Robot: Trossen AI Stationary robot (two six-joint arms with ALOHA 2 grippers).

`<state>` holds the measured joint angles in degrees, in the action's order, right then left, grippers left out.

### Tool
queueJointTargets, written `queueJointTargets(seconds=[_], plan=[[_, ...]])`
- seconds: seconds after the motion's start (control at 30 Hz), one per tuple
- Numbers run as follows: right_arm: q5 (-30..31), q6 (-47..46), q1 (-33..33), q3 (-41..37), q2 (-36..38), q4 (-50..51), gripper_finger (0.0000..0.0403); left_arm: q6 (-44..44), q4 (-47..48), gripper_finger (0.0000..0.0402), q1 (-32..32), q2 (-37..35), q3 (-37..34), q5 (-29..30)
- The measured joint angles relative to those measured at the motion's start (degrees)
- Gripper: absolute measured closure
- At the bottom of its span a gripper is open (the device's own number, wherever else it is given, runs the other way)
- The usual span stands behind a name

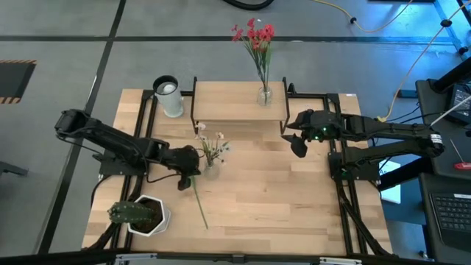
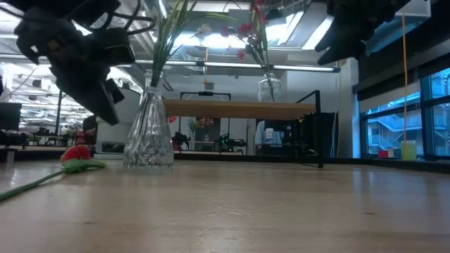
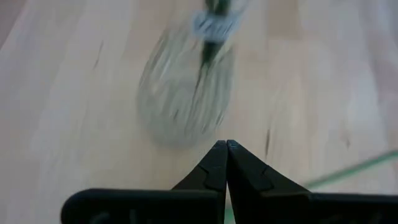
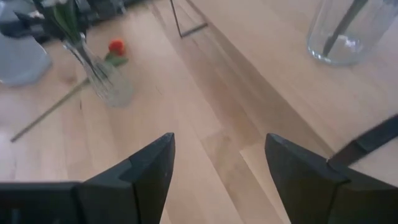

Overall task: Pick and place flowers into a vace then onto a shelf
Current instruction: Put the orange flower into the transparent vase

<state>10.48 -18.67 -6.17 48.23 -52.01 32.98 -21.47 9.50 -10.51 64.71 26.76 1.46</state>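
1. Left gripper (image 1: 190, 163) is what I read first: its fingers (image 3: 214, 167) are pressed together with nothing between them, and it hangs above the desk (image 1: 294, 206) just beside the near vase (image 1: 210, 168).
2. That vase (image 2: 148, 133) is clear cut glass, stands upright on the desk in front of the shelf, and holds the white sprig (image 1: 211, 144).
3. One red tulip (image 2: 76, 154) lies flat on the desk beside the vase, its head by my left gripper and its green stem (image 1: 199, 197) running toward the front edge.
4. My right gripper (image 1: 296, 142) has its fingers (image 4: 143, 169) spread wide and holds nothing; it hovers off the right end of the shelf (image 1: 235, 99), above the desk.
5. On the shelf, near its right end, stands a second glass vase (image 1: 265, 94) with the red spray (image 1: 255, 34) in it, upright.
6. Further out, I see a white cylinder (image 1: 168, 95) standing at the shelf's left end, on the desk.
7. A green spiky plant in a white pot (image 1: 140, 214) sits at the front left corner of the desk, well apart from both vases.
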Motion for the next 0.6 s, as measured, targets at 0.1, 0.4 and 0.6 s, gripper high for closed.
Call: queueJointTargets(seconds=[0.1, 0.4, 0.6], plan=[[0.0, 1.0, 0.0, 0.0, 0.0, 0.6, 0.0152, -3.0, 10.6, 0.0398, 0.0, 0.0, 4.1, 0.6], [0.0, 2.7, 0.0, 0.0, 0.0, 0.8, 0.0152, -34.3, 21.8, 0.0398, 0.1, 0.0, 9.2, 4.2], [0.0, 5.7, 0.0, 0.0, 0.0, 0.8, 0.0152, -47.1, 21.6, 0.0398, 0.1, 0.0, 9.3, 3.2]])
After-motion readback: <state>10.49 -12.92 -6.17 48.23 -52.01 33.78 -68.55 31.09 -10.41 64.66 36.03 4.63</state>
